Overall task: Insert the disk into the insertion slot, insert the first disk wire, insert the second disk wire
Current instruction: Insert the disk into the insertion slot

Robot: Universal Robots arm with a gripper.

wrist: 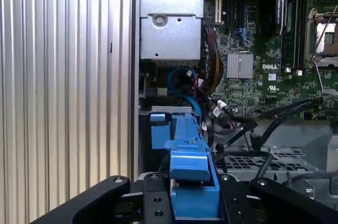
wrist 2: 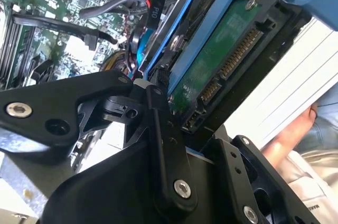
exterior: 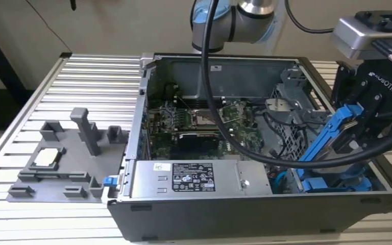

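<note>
While clamping the disk (exterior: 326, 137) tight in the gripper (exterior: 357, 128), tilted just above the insertion slot (exterior: 297, 171) and not yet seated, working step one, likely calls for squaring up to that slot before any push

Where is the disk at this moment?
On the exterior view's right, the disk is held tilted in the gripper, above that end of the case and just over the other blue drive.

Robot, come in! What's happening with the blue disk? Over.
Gripper shut on the disk. Disk tilted over the computer case, not yet seated. Black cable draped close beside it.
</note>
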